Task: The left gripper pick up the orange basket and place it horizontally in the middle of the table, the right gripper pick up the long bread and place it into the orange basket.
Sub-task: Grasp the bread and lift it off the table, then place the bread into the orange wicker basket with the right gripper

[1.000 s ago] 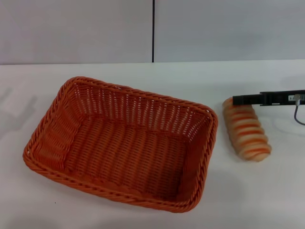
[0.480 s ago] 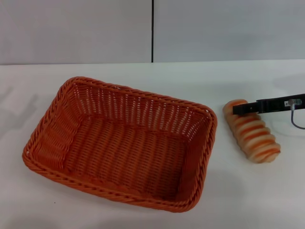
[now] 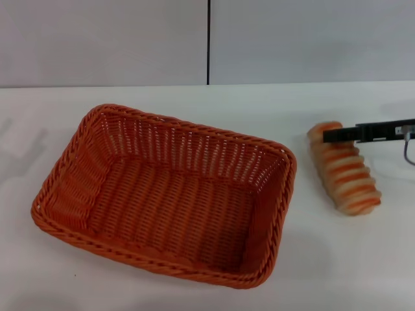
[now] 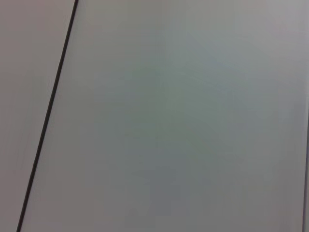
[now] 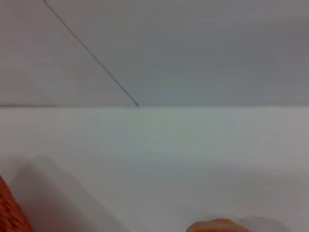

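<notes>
The orange basket (image 3: 165,194) sits on the white table (image 3: 194,97), left of centre, with its long side roughly crosswise and slightly skewed; it holds nothing. One corner of the orange basket (image 5: 9,215) shows in the right wrist view. To its right lies the long bread (image 3: 345,170), striped cream and orange-brown, pointing toward the near right. My right gripper (image 3: 332,135) reaches in from the right edge as a thin black bar across the bread's far end. The long bread (image 5: 219,225) barely shows in the right wrist view. The left gripper is out of view.
A grey wall with a dark vertical seam (image 3: 208,42) stands behind the table. A thin grey cable (image 3: 407,152) hangs from the right arm. The left wrist view shows only the wall and its seam (image 4: 48,116).
The bread has turned, its near end swinging to the right, and its far end has shifted slightly back. The right gripper has closed a little across that end. The basket has not moved.
</notes>
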### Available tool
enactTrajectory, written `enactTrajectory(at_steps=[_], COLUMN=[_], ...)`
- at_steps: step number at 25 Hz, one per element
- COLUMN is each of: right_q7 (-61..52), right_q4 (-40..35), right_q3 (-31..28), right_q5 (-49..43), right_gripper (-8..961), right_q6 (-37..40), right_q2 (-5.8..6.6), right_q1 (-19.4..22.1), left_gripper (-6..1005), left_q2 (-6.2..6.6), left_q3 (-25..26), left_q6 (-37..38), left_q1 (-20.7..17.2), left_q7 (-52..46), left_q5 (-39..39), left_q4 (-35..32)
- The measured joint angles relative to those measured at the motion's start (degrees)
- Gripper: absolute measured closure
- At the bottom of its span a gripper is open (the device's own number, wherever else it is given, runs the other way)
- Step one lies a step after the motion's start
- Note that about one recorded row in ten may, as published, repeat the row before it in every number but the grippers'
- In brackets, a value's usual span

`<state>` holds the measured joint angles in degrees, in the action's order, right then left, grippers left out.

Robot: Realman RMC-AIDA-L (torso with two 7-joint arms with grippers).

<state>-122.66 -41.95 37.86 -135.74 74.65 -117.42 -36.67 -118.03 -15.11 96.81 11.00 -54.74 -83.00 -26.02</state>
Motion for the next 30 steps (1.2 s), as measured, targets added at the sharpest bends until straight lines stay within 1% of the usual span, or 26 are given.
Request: enactTrajectory(at_steps=[1, 2, 3, 4, 5, 6, 7, 8, 9, 10, 11, 12, 13, 15, 16, 17, 18, 19, 20, 21, 24, 25, 26, 29, 30], right_q7=[0.0, -1.39, -2.15, -2.15, -3.84, -3.84, -5.64, -6.64, -6.64, -8.5, -8.5, -9.71, -9.71, -10.69, -10.69, -10.82, -10.82, -10.87, -10.94, -10.94, -10.17, -8.78, -8.78, -5.67, -2.32], right_q4=[0.0, -4.42, -6.98, -6.98, -12.25, -12.25, -16.69, -19.12, -19.12, -24.19, -24.19, -28.18, -28.18, -32.49, -32.49, -33.16, -33.16, -32.99, -31.78, -31.78, -27.98, -25.12, -25.12, -20.52, -17.8], right_q3=[0.0, 0.27, 0.28, 0.28, 0.39, 0.39, 1.1, 1.79, 1.79, 3.97, 3.97, 5.86, 5.86, 8.51, 8.51, 10.39, 10.39, 11.63, 14.56, 14.56, 20.85, 24.56, 24.56, 28.94, 30.55], right_q5=[0.0, 0.53, 0.69, 0.69, 1.38, 1.38, 2.48, 3.32, 3.32, 5.41, 5.41, 7.57, 7.57, 12.08, 12.08, 14.95, 14.95, 16.09, 17.85, 17.85, 20.51, 22.54, 22.54, 25.09, 26.55], right_gripper=[496, 506, 511, 517, 522, 528, 533, 538, 544, 549, 560, 570, 581, 602, 607, 613, 618, 624, 629, 635, 660, 671, 681, 691, 690], right_q6=[0.0, 2.32, 3.72, 3.72, 7.09, 7.09, 10.15, 11.41, 11.41, 13.62, 13.62, 15.14, 15.14, 18.1, 18.1, 19.77, 19.77, 20.27, 20.7, 20.7, 19.8, 18.29, 18.29, 15.48, 13.95], right_q2=[0.0, -0.38, -0.69, -0.69, -1.15, -1.15, -1.29, -1.28, -1.28, -1.29, -1.29, -1.22, -1.22, -1.0, -1.0, -0.97, -0.97, -0.96, -0.97, -0.97, -1.17, -1.28, -1.28, -1.36, -1.39], right_q1=[0.0, 0.7, 1.0, 1.0, 1.39, 1.39, 1.52, 1.55, 1.55, 1.78, 1.78, 1.76, 1.76, 0.57, 0.57, -0.81, -0.81, -1.68, -3.19, -3.19, -5.46, -6.67, -6.67, -8.31, -9.12], left_gripper=[197, 197, 197, 197, 197, 197, 197, 197, 197, 197, 197, 197, 197, 197, 197, 197, 197, 197, 197, 197, 197, 197, 197, 197, 197], left_q2=[0.0, 0.0, 0.0, 0.0, -0.01, -0.01, -0.02, -0.06, -0.06, -0.07, -0.07, -0.03, -0.03, 0.0, 0.0, -0.02, -0.02, -0.05, -0.06, -0.06, -0.08, -0.09, -0.09, -0.1, -0.1], left_q3=[0.0, 0.0, 0.0, 0.0, 0.0, 0.0, 0.0, 0.0, 0.0, 0.0, 0.0, 0.11, 0.11, 0.47, 0.47, 0.52, 0.52, 0.52, 0.53, 0.53, 0.56, 0.6, 0.6, 0.62, 0.62], left_q6=[0.0, 0.1, 0.25, 0.36, 0.45, 0.45, 0.53, 0.74, 0.74, 1.13, 1.13, 1.56, 1.56, 2.02, 2.02, 2.21, 2.21, 2.39, 2.93, 2.93, 3.61, 3.78, 3.78, 4.16, 4.44], left_q1=[0.0, -0.03, -0.07, -0.07, -0.08, -0.08, -0.08, -0.11, -0.11, -0.16, -0.16, -0.18, -0.18, -0.24, -0.24, -0.39, -0.39, -0.48, -0.68, -0.68, -0.84, -0.92, -0.92, -1.07, -1.21], left_q7=[0.0, 0.02, 0.08, 0.1, 0.1, 0.1, 0.08, 0.05, 0.05, 0.08, 0.08, 0.22, 0.22, 0.33, 0.33, 0.34, 0.34, 0.34, 0.35, 0.35, 0.36, 0.37, 0.37, 0.38, 0.39], left_q5=[0.0, 0.15, 0.21, 0.21, 0.21, 0.21, 0.21, 0.22, 0.22, 0.27, 0.27, 0.33, 0.33, 0.38, 0.38, 0.39, 0.39, 0.39, 0.39, 0.39, 0.39, 0.39, 0.39, 0.39, 0.39], left_q4=[0.0, 0.02, 0.02, 0.02, 0.02, 0.02, 0.02, 0.05, 0.05, 0.42, 0.42, 1.01, 1.01, 1.33, 1.33, 1.34, 1.34, 1.35, 1.4, 1.4, 1.41, 1.42, 1.42, 1.41, 1.41])
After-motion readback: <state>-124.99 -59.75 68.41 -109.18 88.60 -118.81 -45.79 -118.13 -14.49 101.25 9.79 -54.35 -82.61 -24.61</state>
